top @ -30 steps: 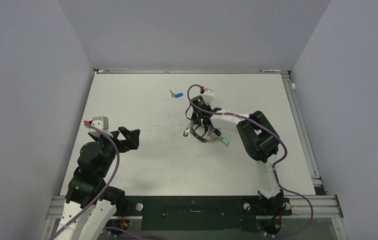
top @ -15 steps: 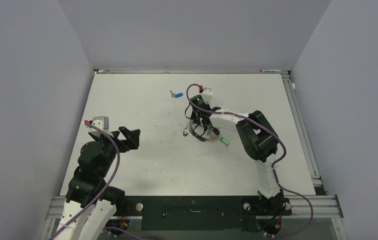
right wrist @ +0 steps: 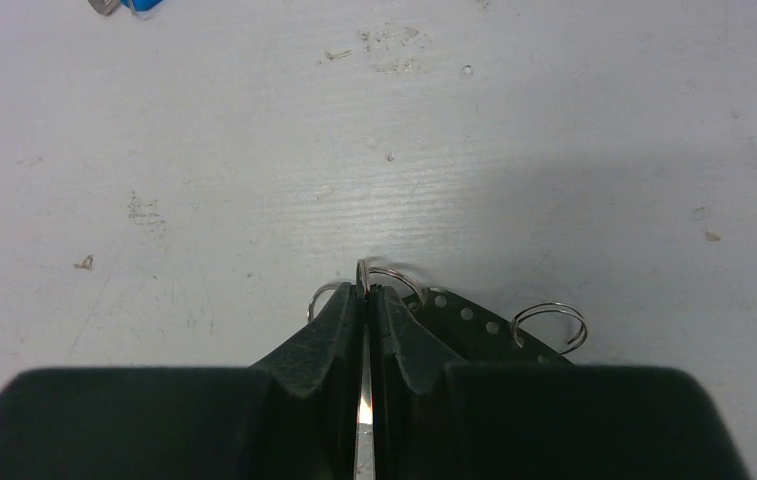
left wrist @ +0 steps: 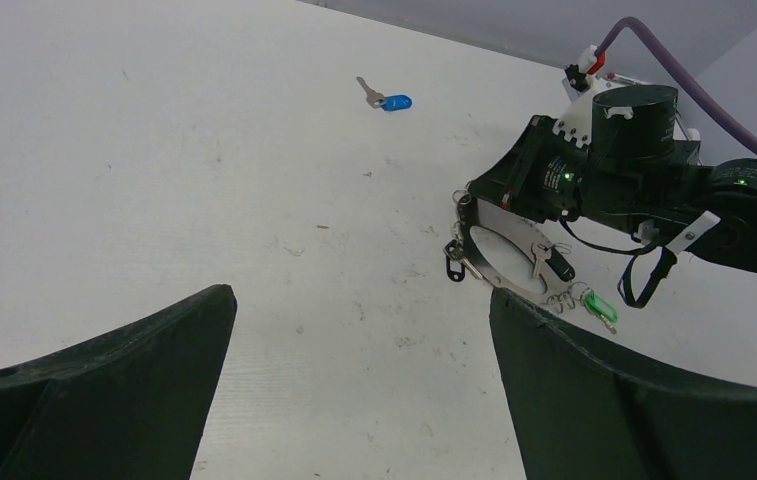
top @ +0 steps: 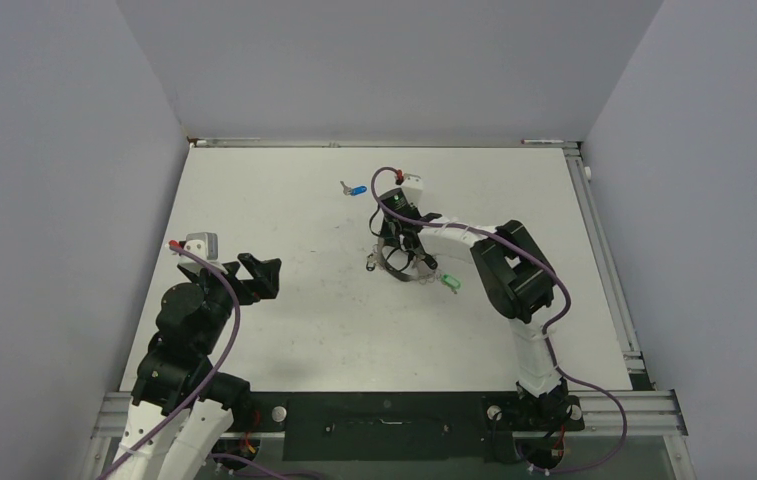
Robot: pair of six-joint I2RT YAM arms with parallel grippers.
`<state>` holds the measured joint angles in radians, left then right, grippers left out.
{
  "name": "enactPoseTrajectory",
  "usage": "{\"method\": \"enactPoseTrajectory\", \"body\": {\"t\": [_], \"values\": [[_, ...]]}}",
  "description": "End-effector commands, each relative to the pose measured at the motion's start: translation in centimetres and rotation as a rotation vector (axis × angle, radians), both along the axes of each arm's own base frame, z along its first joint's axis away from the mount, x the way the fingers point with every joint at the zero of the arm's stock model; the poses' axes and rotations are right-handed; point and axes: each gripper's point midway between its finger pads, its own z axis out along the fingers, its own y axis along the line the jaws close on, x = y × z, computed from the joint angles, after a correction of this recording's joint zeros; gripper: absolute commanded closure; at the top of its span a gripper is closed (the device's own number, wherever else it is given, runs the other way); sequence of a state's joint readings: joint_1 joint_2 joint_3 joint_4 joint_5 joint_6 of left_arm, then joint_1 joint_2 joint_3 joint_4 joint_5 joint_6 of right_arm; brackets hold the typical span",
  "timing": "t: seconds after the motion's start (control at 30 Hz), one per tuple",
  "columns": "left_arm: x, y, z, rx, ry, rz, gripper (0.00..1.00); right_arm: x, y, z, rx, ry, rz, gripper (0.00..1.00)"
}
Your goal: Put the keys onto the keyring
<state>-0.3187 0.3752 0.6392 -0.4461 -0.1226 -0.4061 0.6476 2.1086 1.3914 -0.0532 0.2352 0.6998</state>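
Note:
The keyring [top: 406,279] is a curved dark studded strap lying mid-table, with small split rings and a black tag strung on it. It also shows in the left wrist view [left wrist: 495,272]. My right gripper [top: 395,247] is shut on a small wire ring at the strap's end; in the right wrist view [right wrist: 366,292] the thin wire ring sits between the closed fingers. The green key [top: 449,283] lies by the strap's right end [left wrist: 599,305]. The blue key [top: 355,189] lies apart on the far side [left wrist: 392,102]. My left gripper [top: 260,277] is open and empty, far to the left [left wrist: 359,295].
A small black oval loop [left wrist: 453,271] lies at the strap's left end. Grey walls close in the table on the left, back and right. The right arm's purple cable [top: 384,190] arcs above the strap.
My right gripper has shifted slightly. The left arm has not moved.

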Motion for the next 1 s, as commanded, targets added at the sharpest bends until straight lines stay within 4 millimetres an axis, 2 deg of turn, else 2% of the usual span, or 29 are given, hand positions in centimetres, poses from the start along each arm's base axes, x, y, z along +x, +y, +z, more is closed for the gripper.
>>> {"method": "enactPoseTrajectory", "body": {"t": [0.0, 0.23, 0.4, 0.6, 0.77, 0.97], "values": [[0.3, 0.0, 1.0, 0.0, -0.034, -0.003, 0.03, 0.2, 0.1, -1.4, -0.016, 0.015, 0.02, 0.95], [0.3, 0.0, 1.0, 0.001, -0.035, -0.003, 0.03, 0.1, 0.1, -0.3, -0.046, -0.025, 0.087, 0.95], [0.2, -0.1, 1.0, 0.001, -0.042, -0.008, 0.03, -0.2, 0.2, 2.3, -0.051, -0.099, 0.174, 0.95], [0.2, -0.1, 1.0, 0.002, -0.042, -0.011, 0.03, -1.1, 0.1, 4.4, -0.061, -0.143, 0.253, 0.95], [0.2, -0.3, 1.0, 0.003, -0.044, -0.02, 0.02, -2.3, 0.8, 6.2, -0.085, -0.171, 0.318, 0.95], [0.1, -0.5, 1.2, 0.006, -0.061, -0.04, 0.02, -3.9, 0.5, 9.0, -0.103, -0.222, 0.364, 0.95]]}}
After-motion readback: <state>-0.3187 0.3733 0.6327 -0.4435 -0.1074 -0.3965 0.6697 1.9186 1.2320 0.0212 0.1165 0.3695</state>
